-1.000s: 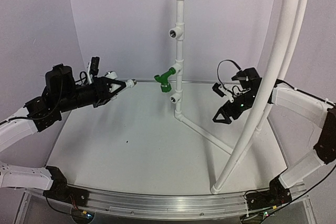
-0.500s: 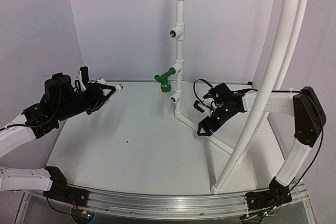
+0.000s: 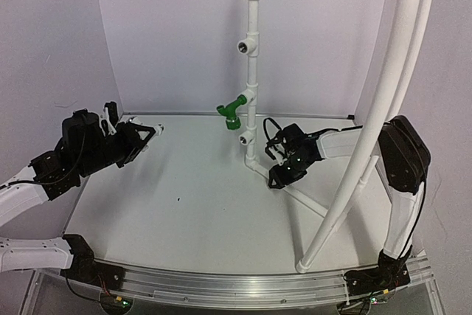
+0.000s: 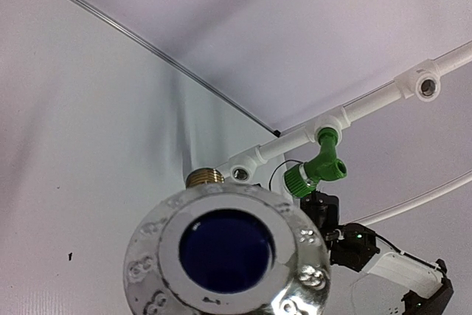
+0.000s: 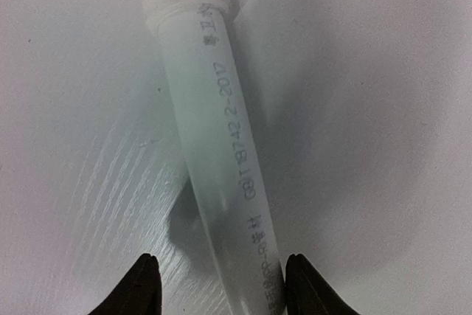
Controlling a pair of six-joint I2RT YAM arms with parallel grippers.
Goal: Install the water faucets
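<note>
Well, the left gripper is clamped on a silvery faucet with a blue cap, held clear of the desk. The faucet's long axis runs straight out along the gripper's reach, with the brass thread leading.

What matters is the lowest tee outlet. It lies ahead of that gripper and off to its right, well apart across bare desk, with its dark hole turned toward the arms' side. From the left wrist view the thread and that outlet sit almost side by side. So I judge the line to be nearly right, and the gap to be the main thing to close.

The green faucet is already seated in the tee just above, its spout hanging close over the free outlet. I think that's the likeliest thing to bump.

The right gripper is much nearer the stand, below the outlet. Its jaws are apart with the sloped foot pipe between them, not clearly pinching it. I'd guess it means to steady the stand. Its cable loops just beside the outlet.
</note>
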